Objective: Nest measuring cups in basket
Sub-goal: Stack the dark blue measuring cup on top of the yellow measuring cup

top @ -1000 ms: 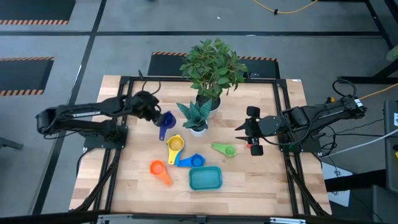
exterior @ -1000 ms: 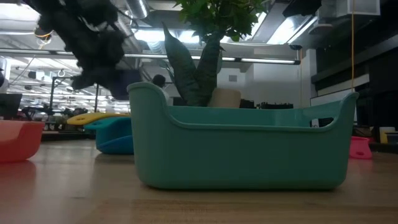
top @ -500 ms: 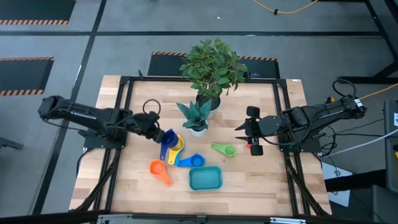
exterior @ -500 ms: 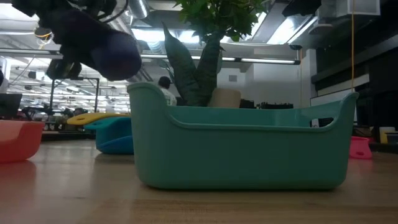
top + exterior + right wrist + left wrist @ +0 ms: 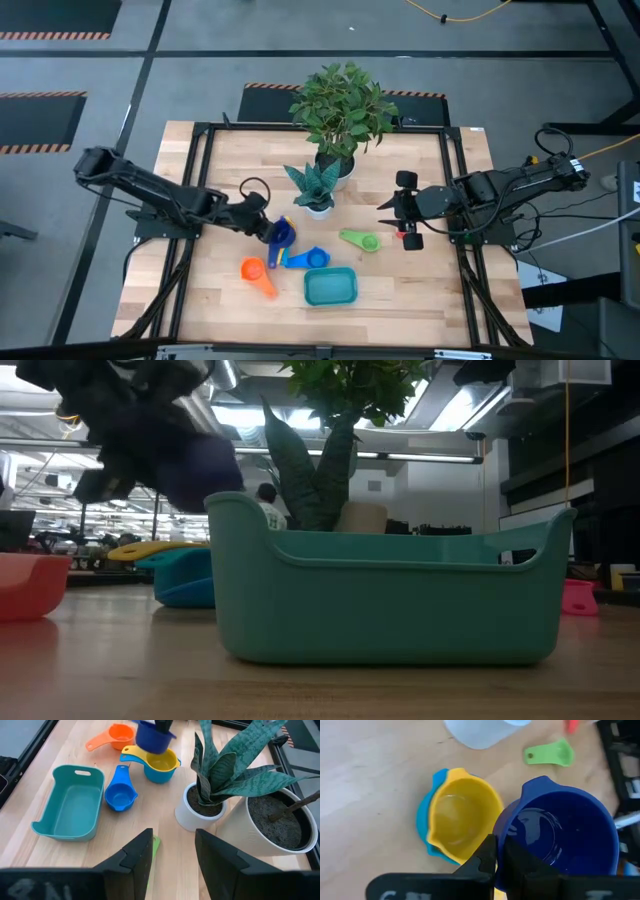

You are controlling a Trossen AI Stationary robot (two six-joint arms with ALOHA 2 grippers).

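Note:
My left gripper (image 5: 264, 224) is shut on the dark blue measuring cup (image 5: 281, 236) and holds it just above the yellow cup (image 5: 462, 822). The yellow cup sits nested in a light blue cup (image 5: 422, 817). Another blue cup (image 5: 313, 258), the orange cup (image 5: 254, 270) and the green cup (image 5: 360, 240) lie on the table. The teal basket (image 5: 330, 286) stands near the table's near edge with nothing in it (image 5: 70, 807). My right gripper (image 5: 392, 215) hangs open to the right of the green cup, beside a red cup (image 5: 409, 240). My left gripper pinches the dark blue cup at its rim (image 5: 502, 842) on the side toward the wrist; the fingers (image 5: 486, 862) cover the exact spot. They slant down from the table's left. The cup is lifted clear and upright, mouth up, over the yellow cup.
A snake plant in a white pot (image 5: 318, 205) stands just beyond the cups, and a larger leafy plant (image 5: 340, 110) stands behind it. Black frame rails (image 5: 190, 250) run along both sides of the table. Bare wood lies left of the orange cup and right of the basket.
My left gripper has carried the dark blue cup from beside the snake plant toward the table's near edge and a little to the right. The cup now hangs over the yellow cup. The right arm has kept still.

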